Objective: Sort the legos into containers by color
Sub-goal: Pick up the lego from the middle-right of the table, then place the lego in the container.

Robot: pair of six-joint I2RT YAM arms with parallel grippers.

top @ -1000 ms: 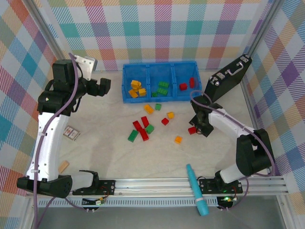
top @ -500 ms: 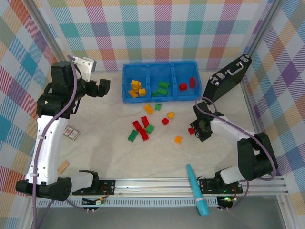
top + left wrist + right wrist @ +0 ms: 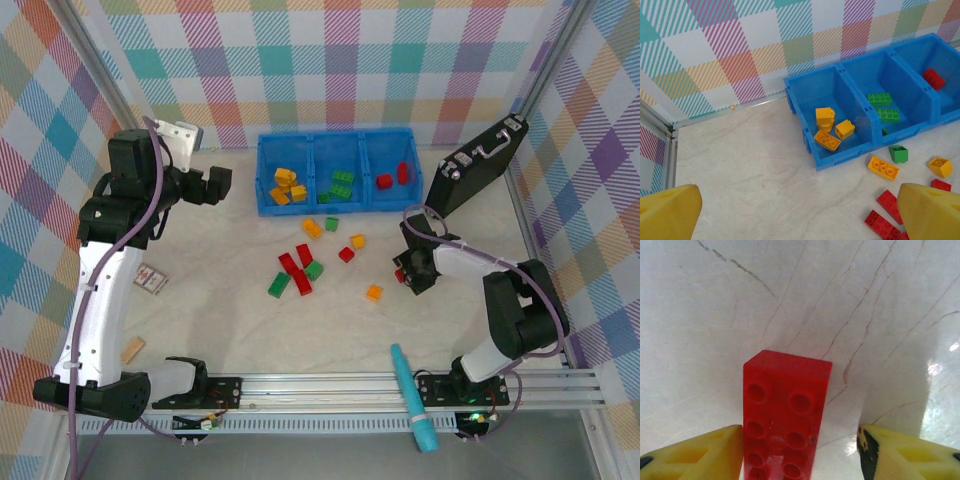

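Tray (image 3: 330, 208) holds yellow bricks (image 3: 285, 179) left, green bricks (image 3: 343, 180) middle, red bricks (image 3: 385, 182) right

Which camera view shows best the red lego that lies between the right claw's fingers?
The right wrist view: the red lego fills the middle, studs clear, between the right claw's yellow fingers. The top external view gives a small red spot at the claw, partly covered.

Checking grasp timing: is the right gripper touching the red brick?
Touching, one side only. Right wrist view: one finger of the right gripper sits flush against the red brick; bare table shows between the brick and the other finger.
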